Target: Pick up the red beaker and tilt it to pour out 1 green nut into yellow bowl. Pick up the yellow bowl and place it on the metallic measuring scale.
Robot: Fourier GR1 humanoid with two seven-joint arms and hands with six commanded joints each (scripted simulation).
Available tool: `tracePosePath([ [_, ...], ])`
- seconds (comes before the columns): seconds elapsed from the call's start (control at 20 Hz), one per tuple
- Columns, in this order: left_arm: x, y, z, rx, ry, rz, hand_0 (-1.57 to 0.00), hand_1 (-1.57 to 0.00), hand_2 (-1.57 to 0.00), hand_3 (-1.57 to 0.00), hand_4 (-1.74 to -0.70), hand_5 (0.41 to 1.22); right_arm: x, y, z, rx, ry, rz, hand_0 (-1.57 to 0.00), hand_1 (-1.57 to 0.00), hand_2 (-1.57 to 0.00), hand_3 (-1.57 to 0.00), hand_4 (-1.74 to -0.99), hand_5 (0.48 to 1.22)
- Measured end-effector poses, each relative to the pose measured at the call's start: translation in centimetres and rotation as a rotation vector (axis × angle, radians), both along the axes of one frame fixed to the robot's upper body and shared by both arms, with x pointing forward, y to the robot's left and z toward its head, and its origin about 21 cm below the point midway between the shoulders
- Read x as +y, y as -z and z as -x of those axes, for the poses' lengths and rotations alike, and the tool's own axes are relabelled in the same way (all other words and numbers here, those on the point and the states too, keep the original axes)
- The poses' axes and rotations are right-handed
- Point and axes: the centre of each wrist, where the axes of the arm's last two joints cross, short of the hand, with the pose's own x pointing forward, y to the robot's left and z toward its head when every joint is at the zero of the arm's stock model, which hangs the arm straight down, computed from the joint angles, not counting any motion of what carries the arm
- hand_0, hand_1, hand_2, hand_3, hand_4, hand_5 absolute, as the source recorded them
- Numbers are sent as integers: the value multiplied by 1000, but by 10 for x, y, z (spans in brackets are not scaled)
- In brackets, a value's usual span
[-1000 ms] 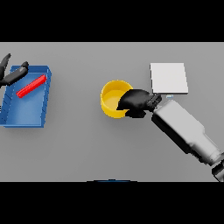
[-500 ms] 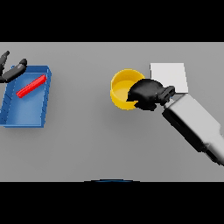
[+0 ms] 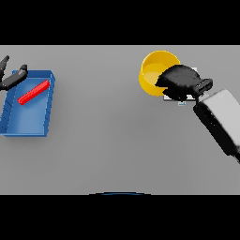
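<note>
My right hand (image 3: 181, 82) is shut on the right rim of the yellow bowl (image 3: 154, 71) and holds it at the far right of the table. Beneath the hand only a thin light strip of the metallic scale (image 3: 170, 98) shows; the rest is hidden by hand and bowl. I cannot tell whether the bowl rests on the scale. The bowl's inside looks plain yellow, and I make out no nut in it. The red beaker (image 3: 33, 92) lies on its side in the blue tray (image 3: 28, 123) at the left. My left hand (image 3: 10, 78) hangs open at the tray's far left corner.
My right forearm (image 3: 220, 119) slants in from the lower right edge. The grey table (image 3: 108, 122) stretches between the tray and the bowl.
My right hand has carried the yellow bowl away from me and to the right, over the scale, which it now almost wholly covers. The left hand has barely shifted.
</note>
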Motion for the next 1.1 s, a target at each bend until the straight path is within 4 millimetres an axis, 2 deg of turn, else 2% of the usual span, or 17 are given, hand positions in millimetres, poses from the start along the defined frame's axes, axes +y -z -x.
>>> tracePosePath([
  [0.2, -4, 2, 3, 12, -2, 5, 1, 1, 1, 1, -852, 758, -26, 2, -18, -33, 75, 0, -1567, -1571, -1556, -1155, -1741, 1221],
  [0.45, -5, -6, 5, 19, -28, 0, 1, 1, 1, 1, -862, 773, -50, 18, -35, -24, 183, -4, -1570, -1571, -1517, -1170, -1741, 1221],
  [0.6, -8, -7, 4, 31, -25, -5, 1, 1, 1, 1, -864, 789, -63, 29, -43, -18, 208, -22, -1570, -1571, -1450, -1240, -1741, 1221],
  [0.8, -8, -3, 3, 38, -31, -21, 1, 1, 1, 1, -859, 807, -68, 46, -47, 12, 239, -33, -1571, -1571, -1390, -1361, -1741, 1221],
  [0.9, -8, -6, 2, 33, -31, -14, 1, 1, 1, 1, -854, 807, -73, 47, -49, 21, 252, -34, -1571, -1571, -1382, -1384, -1741, 1221],
  [1.1, -6, -3, 4, 45, -23, -8, 1, 1, 1, 1, -845, 788, -72, 62, -46, 49, 269, -19, -1571, -1571, -1382, -1417, -1741, 1221],
])
